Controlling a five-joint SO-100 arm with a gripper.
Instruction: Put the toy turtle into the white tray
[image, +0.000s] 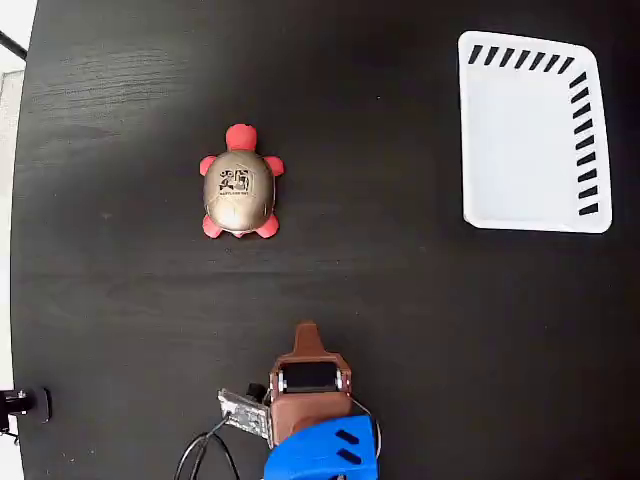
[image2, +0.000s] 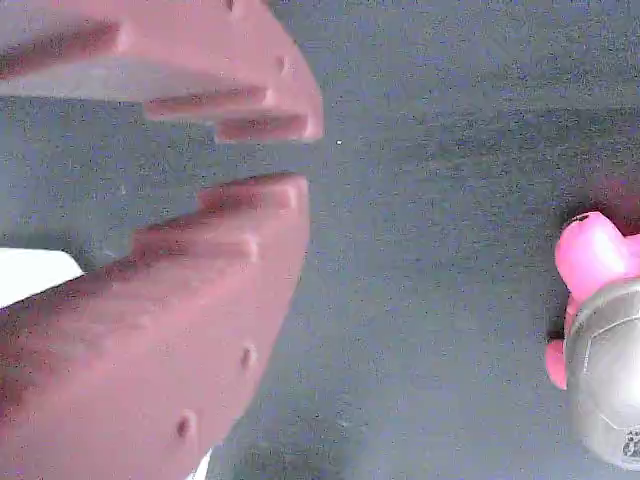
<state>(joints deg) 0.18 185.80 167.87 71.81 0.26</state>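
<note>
Red-footed toy turtle (image: 240, 186) left of middle | white tray (image: 530, 215) upper right, empty | gripper (image: 306, 330) jaws slightly apart, holding nothing | step: reaching; next: open wider over turtle.

The arm (image: 322, 440) sits low at the bottom edge of the fixed view, blue base under a brown wrist; the gripper (image2: 300, 155) points up-frame, its brown fingers (image2: 210, 260) slightly parted, holding nothing.
</note>
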